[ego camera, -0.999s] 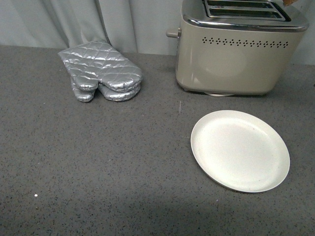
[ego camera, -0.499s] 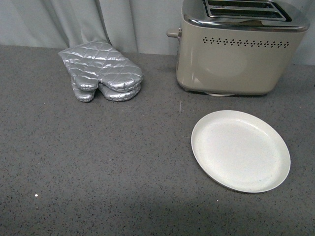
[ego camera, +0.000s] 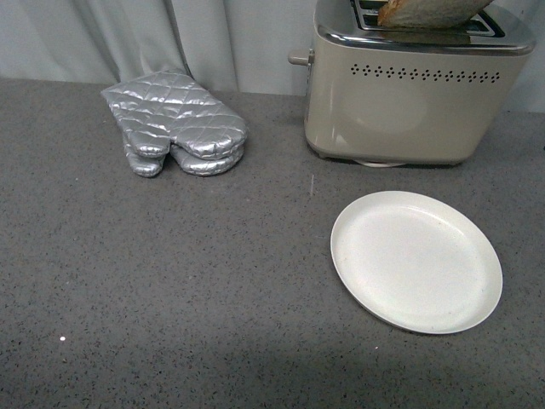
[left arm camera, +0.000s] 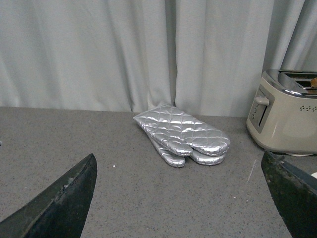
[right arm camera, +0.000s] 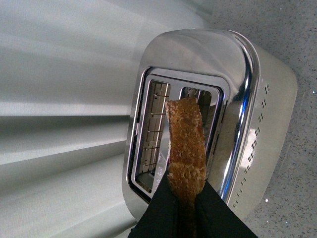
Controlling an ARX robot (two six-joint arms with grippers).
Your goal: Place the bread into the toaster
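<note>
The beige toaster [ego camera: 409,94] with a chrome top stands at the back right of the counter. The bread [ego camera: 426,12] hangs edge-down just above its slots, at the top edge of the front view. In the right wrist view my right gripper [right arm camera: 186,198] is shut on the bread [right arm camera: 185,144], holding it upright over the toaster [right arm camera: 247,124], its lower edge near the slot closer to the vent holes. My left gripper [left arm camera: 183,198] is open and empty high over the counter; the toaster [left arm camera: 287,119] shows to one side.
A silver quilted oven mitt [ego camera: 174,123] lies at the back left, also in the left wrist view [left arm camera: 183,134]. An empty white plate [ego camera: 415,260] sits in front of the toaster. A grey curtain [ego camera: 170,34] hangs behind the counter.
The bread has come down into the front view above the toaster slots; half a second ago it was out of frame. The plate and mitt have not moved.
</note>
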